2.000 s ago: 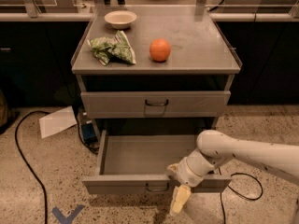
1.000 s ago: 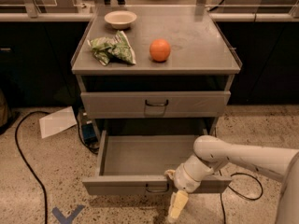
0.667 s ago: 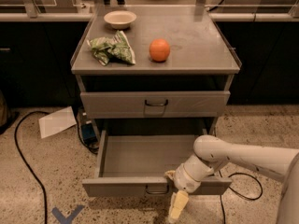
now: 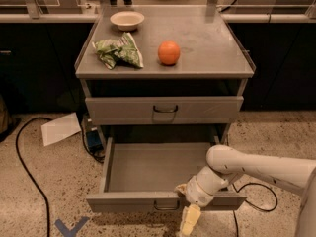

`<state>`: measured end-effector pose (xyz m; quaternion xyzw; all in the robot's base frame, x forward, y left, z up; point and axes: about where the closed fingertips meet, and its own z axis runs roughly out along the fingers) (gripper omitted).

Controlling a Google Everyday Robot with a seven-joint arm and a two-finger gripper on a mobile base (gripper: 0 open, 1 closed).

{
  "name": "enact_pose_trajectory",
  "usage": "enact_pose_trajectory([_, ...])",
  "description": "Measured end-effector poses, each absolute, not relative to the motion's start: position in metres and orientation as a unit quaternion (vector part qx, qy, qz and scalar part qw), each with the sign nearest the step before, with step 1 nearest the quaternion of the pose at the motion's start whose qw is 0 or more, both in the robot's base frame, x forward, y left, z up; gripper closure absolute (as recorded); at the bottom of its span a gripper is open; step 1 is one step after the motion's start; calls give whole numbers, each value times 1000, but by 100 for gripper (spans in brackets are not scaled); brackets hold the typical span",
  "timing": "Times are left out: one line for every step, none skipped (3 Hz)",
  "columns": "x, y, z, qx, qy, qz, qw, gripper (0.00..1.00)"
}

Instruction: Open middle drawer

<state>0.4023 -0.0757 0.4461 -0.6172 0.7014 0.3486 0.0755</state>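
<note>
Barely anything's moved since two seconds ago: the white arm (image 4: 256,167) has just eased a touch left and down, and the drawer sits a little further out than it did then.

Biggest thing is the grey cabinet (image 4: 163,75). Its tabletop (image 4: 207,38) carries a few bits, see below. The middle drawer (image 4: 148,167) is pulled well out toward the camera, so you can see its plain grey inside, and its small dark handle (image 4: 165,206) is at the centre of the front panel. Above it the upper drawer (image 4: 118,110) is shut.

The arm comes in from the right edge and bends down across the right part of the open drawer's front. On the floor to the left there's a black cable (image 4: 24,167) and a white sheet of paper (image 4: 60,129).

On the tabletop, a crumpled green bag (image 4: 118,52) lies at the left, an orange (image 4: 169,52) sits just right of it, and a pale bowl (image 4: 127,19) is behind them.

The gripper (image 4: 190,221) hangs pointing down right in front of the panel, just right of the handle. It's open.
</note>
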Motion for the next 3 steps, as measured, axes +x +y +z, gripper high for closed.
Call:
enact_pose_trajectory([402,-73,441,-627,689,357,73,0])
enact_pose_trajectory([393,-72,442,-625,682,373,70,0])
enact_pose_trajectory([378,-71,444,-618,678,393,66,0])
